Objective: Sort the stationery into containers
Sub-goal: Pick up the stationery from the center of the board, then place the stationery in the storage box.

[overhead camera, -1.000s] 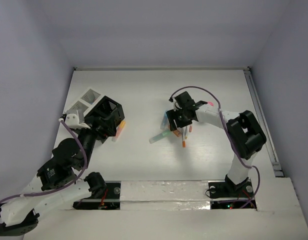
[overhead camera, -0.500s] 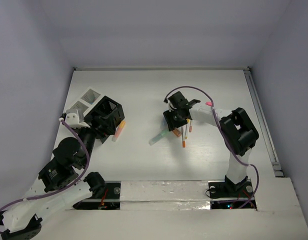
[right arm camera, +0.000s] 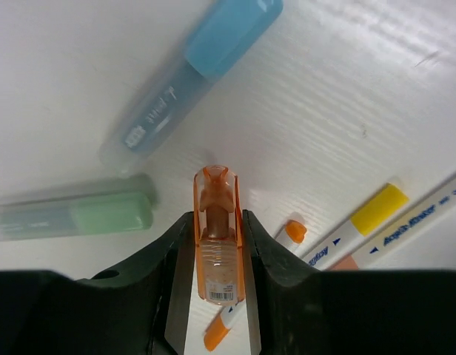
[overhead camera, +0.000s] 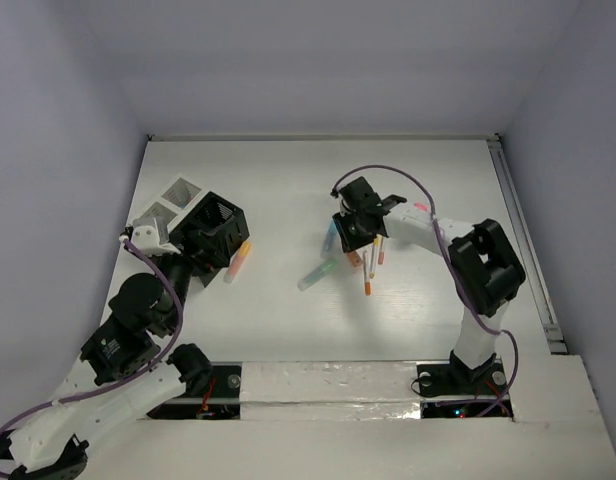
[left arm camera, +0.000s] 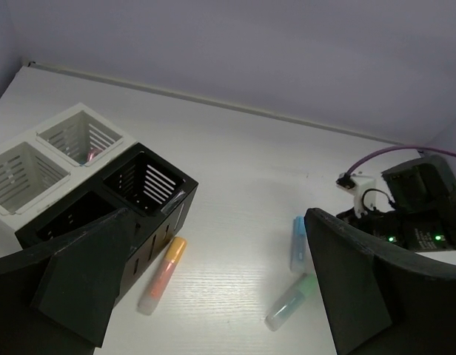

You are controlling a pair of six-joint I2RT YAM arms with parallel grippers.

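While the left gripper (left arm camera: 218, 218) hangs with its jaws spread wide and nothing between them, we find the containers off its left finger. Two white mesh cups (left arm camera: 78, 137) stand pressed against the black organiser (left arm camera: 150, 185), grouped so that each kind of stationery can have its own well. A peach marker (left arm camera: 163, 275) lies flat on the table (left arm camera: 235, 155), just beside the organiser's wall and ahead of the jaws, nearer the left finger. We judge that the wide stance suits so chunky a barrel, should this arm take it.

Passing rightward, the right gripper (right arm camera: 215, 216) has its jaws drawn in on an orange marker (right arm camera: 217, 274), one pad against each flank. The barrel runs along the fingers and is caught across its narrow width, a hold that should stop it rolling. Whether it has left the table we cannot tell. Left of these jaws lies a green marker (right arm camera: 72, 214), and beyond the fingertips, slanting away, a blue marker (right arm camera: 191, 74). To their right lie thin white pens, among them a yellow-ended pen (right arm camera: 361, 222). We read the step in hand as taking one marker from the loose pile, with most of the sorting not yet done. An orange pen tip (right arm camera: 291, 231) sits just beside the right finger and could be dragged along.
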